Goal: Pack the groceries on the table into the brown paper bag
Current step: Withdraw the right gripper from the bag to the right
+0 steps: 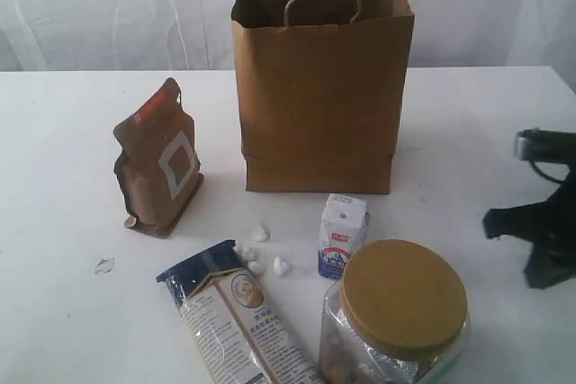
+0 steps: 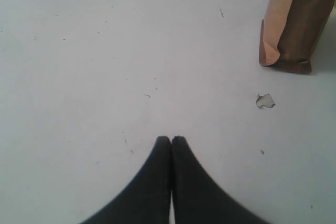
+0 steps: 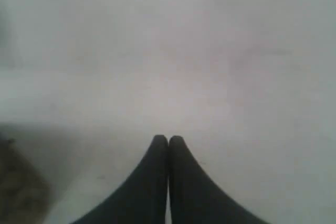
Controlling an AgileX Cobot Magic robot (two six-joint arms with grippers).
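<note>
Tan-lidded clear jar [image 1: 396,317] looked rigid, fairly heavy and slick, best taken just below its lid. The larger brown paper bag [image 1: 319,87] stood upright and open, light and easily tipped, well beyond both grippers. Brown red-labelled pouch [image 2: 294,24], stiff but crushable, stood ahead of the left gripper [image 2: 171,139], off to one side. The right gripper [image 3: 168,139] faced plain white table [image 1: 63,177]. Both pairs of jaws were pressed together, empty, with ample room around them.

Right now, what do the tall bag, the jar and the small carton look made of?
Brown paper bag: matte kraft paper, creased, with twisted paper handles.
Tan-lidded clear jar: see-through glossy wall, probably plastic, under a dull tan lid with a ribbed edge.
Small white-blue carton: likely printed paperboard, with folded edges and a faint sheen.
</note>
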